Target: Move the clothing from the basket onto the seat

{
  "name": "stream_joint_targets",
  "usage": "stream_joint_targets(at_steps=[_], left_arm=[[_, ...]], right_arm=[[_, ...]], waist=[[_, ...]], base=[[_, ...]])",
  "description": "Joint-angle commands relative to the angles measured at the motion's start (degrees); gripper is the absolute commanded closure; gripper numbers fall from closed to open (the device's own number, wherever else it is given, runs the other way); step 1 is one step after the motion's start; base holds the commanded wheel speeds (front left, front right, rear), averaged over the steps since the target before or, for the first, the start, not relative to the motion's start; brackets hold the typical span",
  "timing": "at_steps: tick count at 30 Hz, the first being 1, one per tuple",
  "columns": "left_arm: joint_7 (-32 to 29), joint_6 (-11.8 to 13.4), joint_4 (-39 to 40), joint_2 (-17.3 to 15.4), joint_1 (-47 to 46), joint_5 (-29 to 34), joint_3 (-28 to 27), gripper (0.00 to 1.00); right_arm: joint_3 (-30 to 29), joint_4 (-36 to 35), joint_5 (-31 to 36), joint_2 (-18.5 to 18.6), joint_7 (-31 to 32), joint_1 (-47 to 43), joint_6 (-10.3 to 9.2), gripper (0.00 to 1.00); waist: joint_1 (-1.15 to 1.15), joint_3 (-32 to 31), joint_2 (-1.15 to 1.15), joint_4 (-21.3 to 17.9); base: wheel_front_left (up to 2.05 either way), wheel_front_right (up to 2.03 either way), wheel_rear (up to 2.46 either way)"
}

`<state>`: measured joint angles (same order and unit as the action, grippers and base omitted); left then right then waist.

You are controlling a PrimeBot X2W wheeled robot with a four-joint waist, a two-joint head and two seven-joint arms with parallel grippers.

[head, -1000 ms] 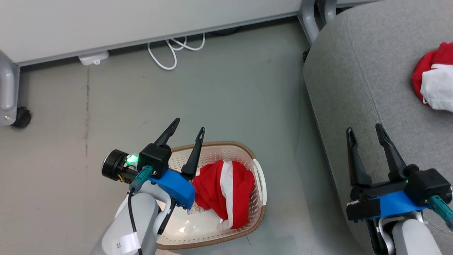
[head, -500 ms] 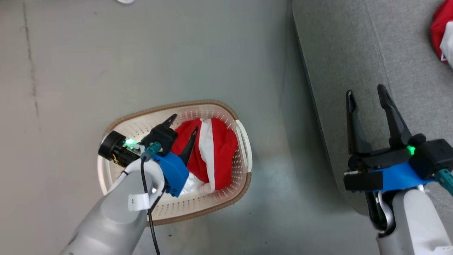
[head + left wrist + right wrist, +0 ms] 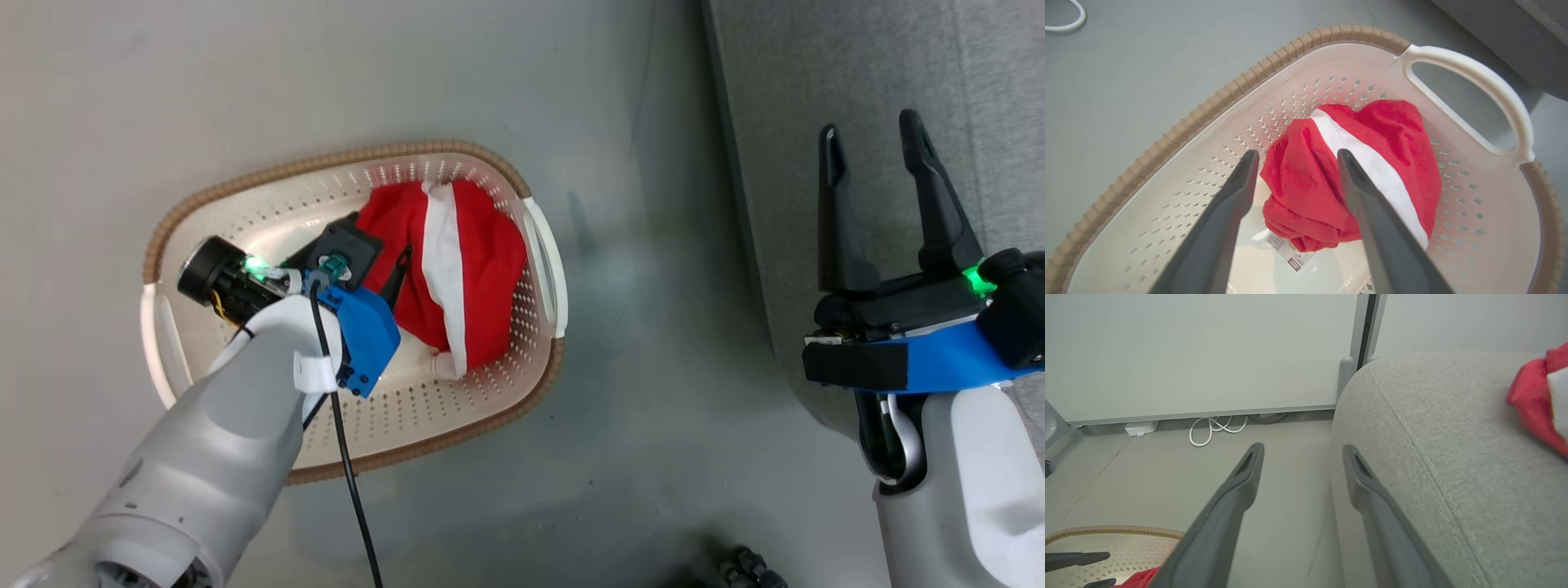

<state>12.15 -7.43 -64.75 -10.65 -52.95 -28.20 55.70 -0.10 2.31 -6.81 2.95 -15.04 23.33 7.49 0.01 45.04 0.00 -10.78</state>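
Observation:
The basket (image 3: pixel 326 159) stands on the grey floor, cream with a brown rim. Inside it lies the clothing (image 3: pixel 478 269), a bunched red garment with a white stripe. My left gripper (image 3: pixel 384 261) reaches down into the basket and is open. In the left wrist view its fingers (image 3: pixel 1297 154) straddle the garment's (image 3: pixel 1306 183) near fold, and nothing is gripped. My right gripper (image 3: pixel 870 124) hovers open and empty over the edge of the light grey seat (image 3: pixel 816 65). A second red and white garment (image 3: pixel 1531 400) lies on the seat (image 3: pixel 1433 416).
A label card (image 3: pixel 1288 253) lies on the basket floor under the garment. A white cable (image 3: pixel 1216 426) and a small white box (image 3: pixel 1141 428) sit by the wall, and a grey metal post (image 3: pixel 1347 375) stands behind the seat. Bare floor separates basket and seat.
The head camera has tipped down, so the whole picture has shifted. My left gripper has dropped from above the rim into the basket, over the red garment. The right gripper stays open.

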Motion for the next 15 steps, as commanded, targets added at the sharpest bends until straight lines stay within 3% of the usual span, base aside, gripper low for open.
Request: stream_joint_targets(at_steps=[1, 15], left_arm=[[-0.43, -0.08, -0.63, -0.46, -1.20, -0.73, 0.59, 0.00], [-2.34, -0.08, -3.95, -1.64, -7.25, -5.68, 8.14, 0.00]], right_arm=[[-0.08, -0.41, -0.46, -0.10, -0.21, 1.20, 0.01, 0.00], [-0.32, -2.00, -0.17, -0.10, -0.22, 3.75, 0.01, 0.00]], waist=[[-0.01, 2.43, 0.00, -0.31], [-0.01, 9.80, 0.00, -0.43]], base=[[0.00, 0.00, 0.00], [0.00, 0.00, 0.00]])
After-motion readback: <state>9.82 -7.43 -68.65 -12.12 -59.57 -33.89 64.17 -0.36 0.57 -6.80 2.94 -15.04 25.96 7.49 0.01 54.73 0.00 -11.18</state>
